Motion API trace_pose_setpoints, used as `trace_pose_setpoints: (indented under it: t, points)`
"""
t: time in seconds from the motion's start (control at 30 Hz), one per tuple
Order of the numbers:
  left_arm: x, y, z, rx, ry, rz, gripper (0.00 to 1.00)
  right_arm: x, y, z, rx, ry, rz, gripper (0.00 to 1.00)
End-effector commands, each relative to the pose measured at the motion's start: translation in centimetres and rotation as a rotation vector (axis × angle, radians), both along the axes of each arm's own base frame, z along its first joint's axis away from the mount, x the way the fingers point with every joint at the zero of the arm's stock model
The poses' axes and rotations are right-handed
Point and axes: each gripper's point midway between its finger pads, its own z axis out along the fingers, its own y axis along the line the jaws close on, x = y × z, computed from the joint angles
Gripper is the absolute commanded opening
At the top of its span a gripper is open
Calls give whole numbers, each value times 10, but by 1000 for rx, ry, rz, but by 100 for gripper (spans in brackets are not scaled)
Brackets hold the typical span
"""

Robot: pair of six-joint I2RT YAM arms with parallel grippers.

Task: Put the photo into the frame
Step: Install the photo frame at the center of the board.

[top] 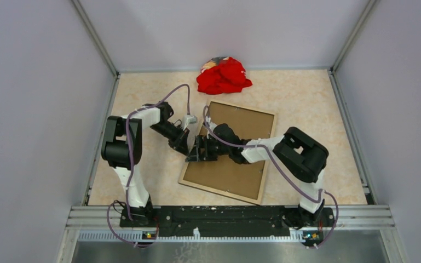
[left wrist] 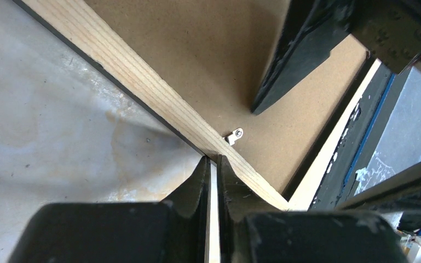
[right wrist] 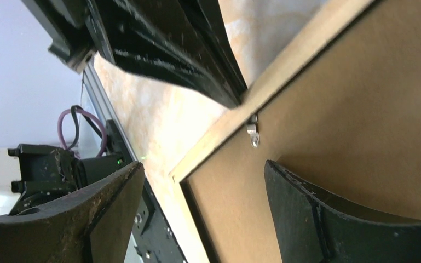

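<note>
The frame (top: pixel 222 193) lies back-up on the table, its pale wood rail (left wrist: pixel 137 82) around the brown hardboard backing sheet (top: pixel 227 170). The photo is hidden. My left gripper (top: pixel 185 149) is shut, its tips (left wrist: pixel 212 160) resting against the frame's left rail. A small metal tab (left wrist: pixel 234 135) sits on the backing just inside that rail. My right gripper (top: pixel 201 150) hangs open over the backing's left part (right wrist: pixel 202 167), nothing between its fingers (right wrist: pixel 301 208). One of its fingers (left wrist: pixel 290 60) shows in the left wrist view.
A crumpled red cloth (top: pixel 223 75) lies at the back of the table, just beyond the frame's far corner. Grey walls enclose the table on three sides. The metal mounting rail (top: pixel 230 211) runs along the near edge.
</note>
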Motion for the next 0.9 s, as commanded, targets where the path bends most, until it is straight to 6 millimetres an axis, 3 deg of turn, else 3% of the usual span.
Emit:
trace_pose_setpoints:
  t: [0.0,0.17,0.33,0.63,0.87]
  points:
    - [8,0,-8,21,-87,-59,10,-5,-14,22,11,-58,-20,81]
    - [8,-1,-4,12,-92,-57,9,-10,-21,11,-9,-40,-31,81]
    - [7,-3,-4,1,-84,-55,9,-11,-13,-5,-20,-7,-31,81]
    - [5,-6,-3,-25,-75,-62,9,9,3,-12,-72,-51,-35,81]
    - [4,-10,1,-54,-77,-69,9,13,5,-19,-95,-56,-29,80]
